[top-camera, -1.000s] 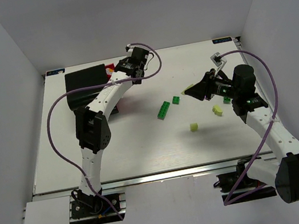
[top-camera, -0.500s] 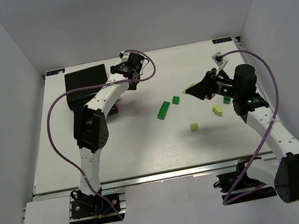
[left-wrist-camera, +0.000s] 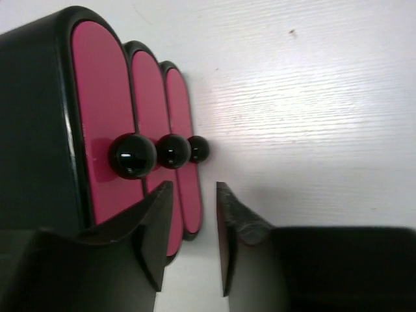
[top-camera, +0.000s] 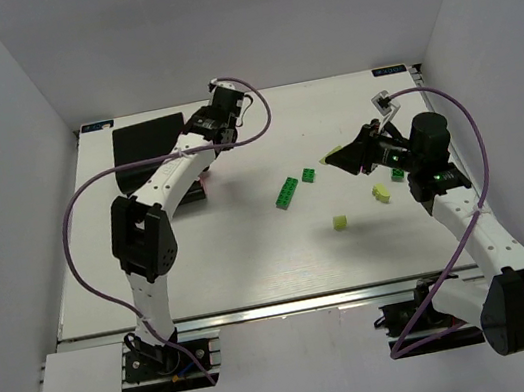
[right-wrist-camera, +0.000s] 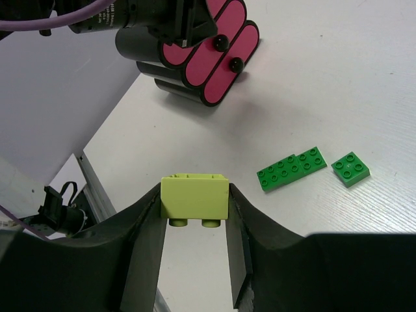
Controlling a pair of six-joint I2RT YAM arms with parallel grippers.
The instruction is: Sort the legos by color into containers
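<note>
The step in hand looks like getting a drawer open so a brick can be dropped in. The right fingers [right-wrist-camera: 146, 234] are clamped on a pale yellow brick [right-wrist-camera: 195, 198], one pad on each side of it, and hold it in the air above the bench [top-camera: 253, 258], well apart from the cabinet [top-camera: 146, 140].

The left fingers [left-wrist-camera: 156, 214] stand at the front of the cabinet, facing the three pink drawers [left-wrist-camera: 97, 97]. All three drawers look pushed in. The gap between these fingers is narrow and there is nothing in it. The tips sit just below the row of black knobs [left-wrist-camera: 172, 150]. They seem not to touch a knob, though the wrist view is too close to be sure.

The next move, as I judge it, calls for the left fingers to line up with one knob, close on it and pull that drawer straight out. The knobs are round and shiny, so a grip off centre could slip. Only then can the right arm carry its brick across and let go over the open drawer.

The other pieces lie on the bench: a green strip [right-wrist-camera: 292, 169] with a small green square [right-wrist-camera: 350, 168] just beside it, and two loose yellow bricks [top-camera: 341, 223] and another small green piece nearer the right arm.
</note>
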